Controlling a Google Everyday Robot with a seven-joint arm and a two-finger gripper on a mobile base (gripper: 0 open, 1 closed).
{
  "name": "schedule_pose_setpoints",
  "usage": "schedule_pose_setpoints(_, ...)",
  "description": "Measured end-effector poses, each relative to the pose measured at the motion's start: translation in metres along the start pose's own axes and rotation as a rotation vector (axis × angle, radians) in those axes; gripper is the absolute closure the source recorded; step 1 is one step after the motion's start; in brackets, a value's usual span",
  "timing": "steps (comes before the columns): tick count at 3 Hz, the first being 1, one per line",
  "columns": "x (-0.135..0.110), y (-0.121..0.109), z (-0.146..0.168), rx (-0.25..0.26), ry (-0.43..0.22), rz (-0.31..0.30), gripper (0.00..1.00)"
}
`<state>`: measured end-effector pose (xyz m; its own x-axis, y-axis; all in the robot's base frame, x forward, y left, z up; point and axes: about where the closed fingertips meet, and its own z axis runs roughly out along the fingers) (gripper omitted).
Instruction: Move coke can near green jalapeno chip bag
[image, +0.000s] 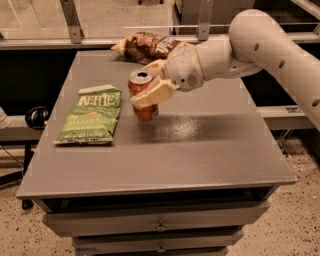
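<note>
Camera view, single feed.

- Grey table (210, 155) fills most of the frame, with drawers (160, 226) under the top.
- Arm (272, 47) comes in from the upper right, wrist angled down and toward the left of frame.
- Gripper (142, 86) sits over the middle of the table, a little toward the back. I read it as clamped on the coke can (146, 113). One finger (152, 94) crosses the can's front face on a slant, and the other reaches round behind the can near its top rim.
- Coke can stands roughly upright with its silver top facing up. Its base is at or just above the tabletop. I cannot tell whether it touches.
- Green jalapeno chip bag (91, 116) lies flat on the left part of the table, white top edge toward the back and lettering facing up. The can is near the bag's right edge, level with its upper half. A strip of bare table shows between them, so they are not touching.
- Brown chip bag (147, 46) lies crumpled at the back edge of the table, behind the can and partly hidden by the wrist.
- Dull sheen on the tabletop just right of the can.
</note>
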<state>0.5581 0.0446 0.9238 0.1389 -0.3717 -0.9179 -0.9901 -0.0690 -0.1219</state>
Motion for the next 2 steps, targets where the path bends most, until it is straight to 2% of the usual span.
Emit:
schedule_pose_setpoints(1, -0.005, 0.001, 0.022, 0.000, -0.002, -0.006, 1.00)
schedule_pose_setpoints(2, -0.003, 0.000, 0.039, -0.017, 0.000, 0.016, 0.83)
